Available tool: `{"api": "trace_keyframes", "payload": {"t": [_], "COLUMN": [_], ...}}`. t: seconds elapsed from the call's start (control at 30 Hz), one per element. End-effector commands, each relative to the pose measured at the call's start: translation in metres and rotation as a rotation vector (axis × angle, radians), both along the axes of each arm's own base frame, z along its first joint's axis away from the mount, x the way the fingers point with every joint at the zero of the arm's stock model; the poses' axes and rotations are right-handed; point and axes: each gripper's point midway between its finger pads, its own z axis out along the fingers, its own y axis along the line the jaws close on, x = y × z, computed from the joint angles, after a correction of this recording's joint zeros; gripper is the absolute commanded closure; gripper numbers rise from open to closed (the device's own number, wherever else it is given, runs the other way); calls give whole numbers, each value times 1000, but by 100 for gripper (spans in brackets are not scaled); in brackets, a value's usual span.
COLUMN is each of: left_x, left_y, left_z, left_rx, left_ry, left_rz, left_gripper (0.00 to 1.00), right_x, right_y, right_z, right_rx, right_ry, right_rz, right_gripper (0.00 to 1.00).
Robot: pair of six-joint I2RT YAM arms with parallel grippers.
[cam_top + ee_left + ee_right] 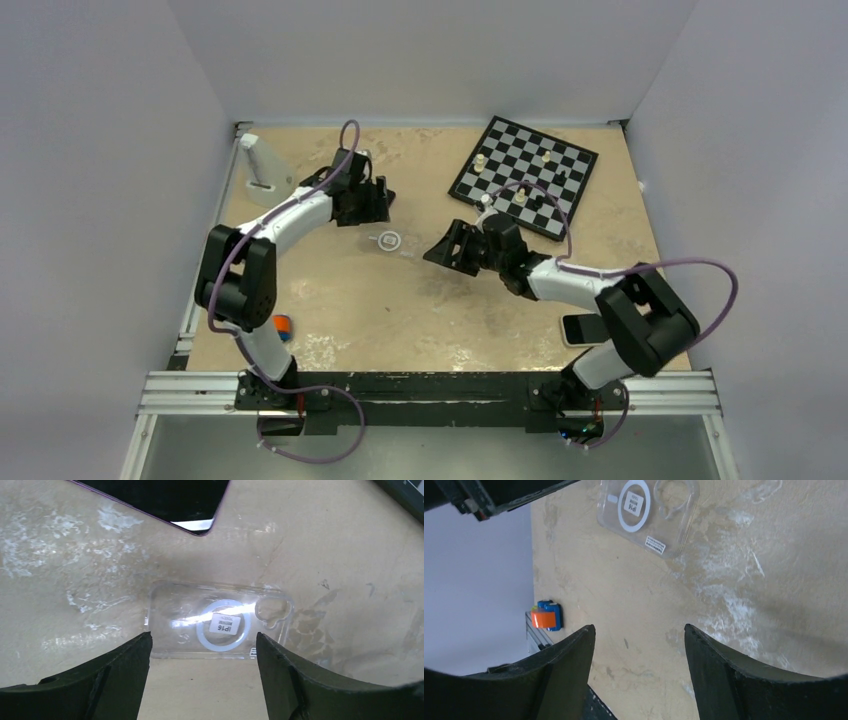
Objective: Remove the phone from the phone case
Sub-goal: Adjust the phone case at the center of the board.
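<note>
Clear plastic case (220, 620) sits empty mid-frame, with the phone (170, 500) apart at the top edge. Left gripper (202, 650) and right gripper (639, 635) are both spread, holding nothing. If lowered, the fingers could easily shove that light shell around.

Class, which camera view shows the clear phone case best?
Left wrist: the whole phone case lies centred, ring and label plain. Right wrist crops the phone case at the frame edge; top external shows a tiny pale patch.
</note>
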Motion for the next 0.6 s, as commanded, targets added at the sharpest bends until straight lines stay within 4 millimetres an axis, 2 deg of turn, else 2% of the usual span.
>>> {"api": "trace_keyframes", "payload": {"t": [0.0, 0.07, 0.13, 0.27, 0.37, 0.57], "left_x": [13, 11, 11, 15, 16, 14], "left_y": [24, 31, 36, 35, 27, 23], "left_z": [11, 0, -6, -13, -21, -34], "left_rx": [-20, -70, -85, -80, -104, -124], "left_ry": [-19, 67, 77, 85, 126, 157], "left_rz": [40, 94, 109, 87, 65, 67], "left_gripper": [17, 13, 12, 16, 20, 19], "right_x": [36, 48, 65, 96, 104, 105], "right_y": [27, 37, 43, 52, 51, 54], "right_z": [10, 3, -7, -23, -39, -55], "right_rx": [56, 56, 9, -60, -101, -112], "right_ry": [-3, 31, 60, 94, 127, 163], "right_rz": [-28, -35, -58, -101, -127, -124], "right_gripper": [31, 31, 32, 34, 35, 35]}}
